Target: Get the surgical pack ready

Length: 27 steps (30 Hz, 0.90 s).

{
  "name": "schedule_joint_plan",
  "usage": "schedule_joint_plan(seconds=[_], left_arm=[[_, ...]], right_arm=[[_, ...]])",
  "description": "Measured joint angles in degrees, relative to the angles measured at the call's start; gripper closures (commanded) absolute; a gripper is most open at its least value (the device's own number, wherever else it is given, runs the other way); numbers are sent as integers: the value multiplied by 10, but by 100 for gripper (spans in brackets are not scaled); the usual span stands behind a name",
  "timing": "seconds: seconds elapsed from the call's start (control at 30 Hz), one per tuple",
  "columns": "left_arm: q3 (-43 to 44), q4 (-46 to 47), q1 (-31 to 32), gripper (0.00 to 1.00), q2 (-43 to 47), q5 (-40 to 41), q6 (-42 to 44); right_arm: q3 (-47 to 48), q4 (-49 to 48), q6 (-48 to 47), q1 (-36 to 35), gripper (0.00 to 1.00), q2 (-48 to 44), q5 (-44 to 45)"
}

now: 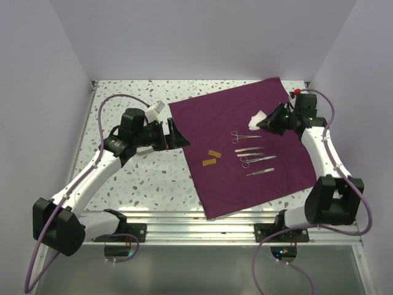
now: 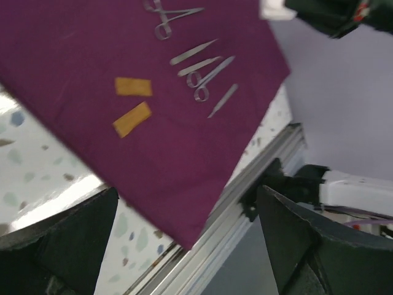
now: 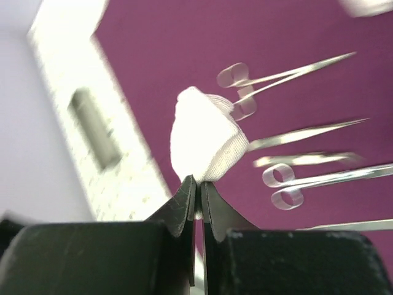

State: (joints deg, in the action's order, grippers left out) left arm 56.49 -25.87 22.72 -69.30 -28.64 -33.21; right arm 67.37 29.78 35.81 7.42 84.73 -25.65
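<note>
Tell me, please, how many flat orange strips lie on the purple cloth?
2. One flat orange strip lies on the plum-purple fabric cloth, left of the steel instruments; the other lies just beside it, nearer the robot.

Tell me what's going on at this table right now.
Two robot arms are laying out a surgical pack on a plum-purple cloth spread flat on the table. The right gripper is shut on the corner of a white pad over the far right part of the cloth. The left gripper is open and holds nothing, at the cloth's left edge. Steel instruments lie in a row mid-cloth, with two orange strips beside them.
</note>
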Motion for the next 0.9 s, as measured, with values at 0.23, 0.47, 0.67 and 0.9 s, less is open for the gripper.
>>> schedule_joint_plan(seconds=[0.23, 0.47, 0.67, 0.9], left_arm=[[-107, 339, -5, 0, 40, -107, -218], [-179, 509, -1, 0, 40, -118, -353], [-195, 549, 4, 0, 54, -111, -393], [-197, 567, 10, 2, 54, -102, -415]], right_arm=[[-4, -10, 52, -176, 100, -101, -84], [-12, -77, 135, -304, 100, -109, -132], [-19, -128, 181, -358, 100, -109, -146], [-31, -152, 206, -386, 100, -109, -153]])
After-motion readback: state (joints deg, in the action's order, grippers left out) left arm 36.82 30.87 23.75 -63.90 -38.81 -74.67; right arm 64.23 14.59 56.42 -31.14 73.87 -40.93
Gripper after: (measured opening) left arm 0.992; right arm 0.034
